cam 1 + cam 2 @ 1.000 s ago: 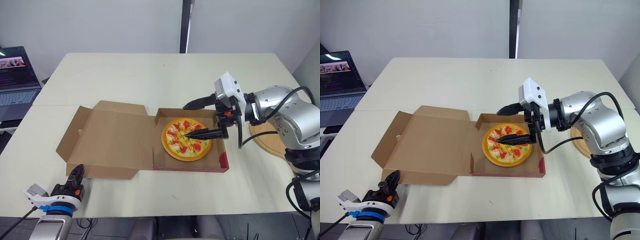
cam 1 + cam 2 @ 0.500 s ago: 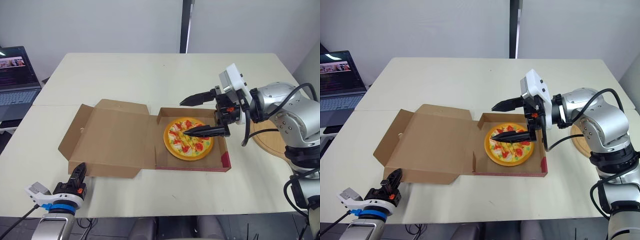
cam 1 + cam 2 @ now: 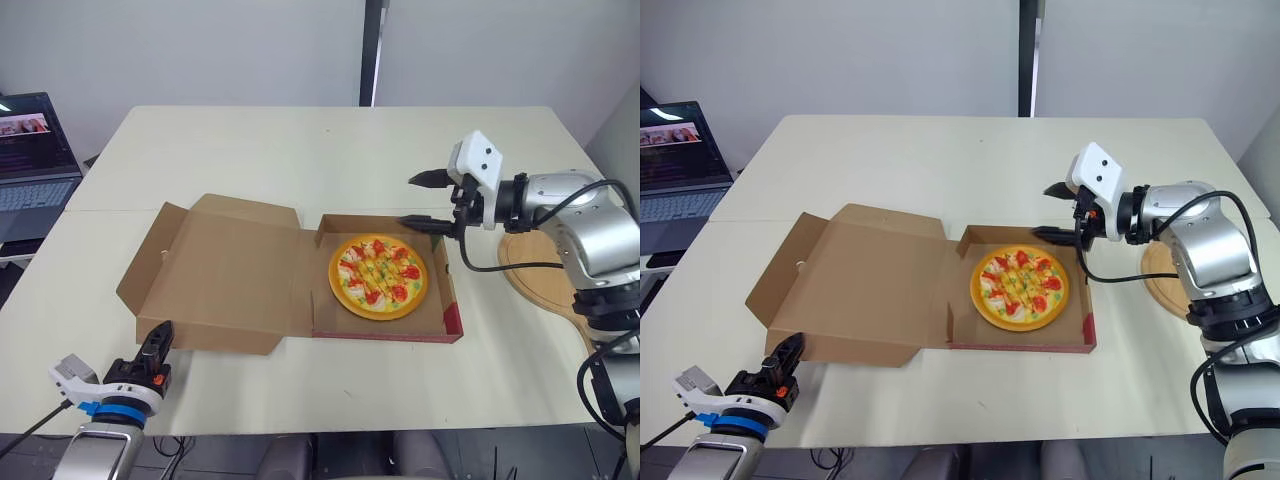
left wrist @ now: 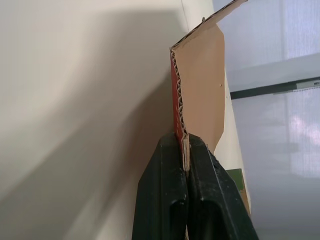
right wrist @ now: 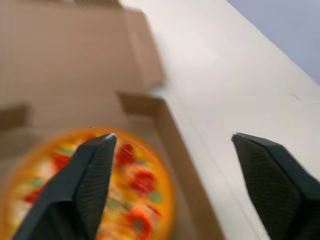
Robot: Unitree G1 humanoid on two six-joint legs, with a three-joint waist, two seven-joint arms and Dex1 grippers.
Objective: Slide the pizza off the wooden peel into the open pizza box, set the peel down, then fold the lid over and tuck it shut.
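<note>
One cream table bears the pizza box; laptop alongside

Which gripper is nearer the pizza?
Right. The right gripper hovers open just beyond the pizza; the left gripper pinches the near edge of the lid, far to the pizza's left.

Nothing legible here.
Laptop screen, well apart from the left pincer, too small to read; pizza box shows bare cardboard.
</note>
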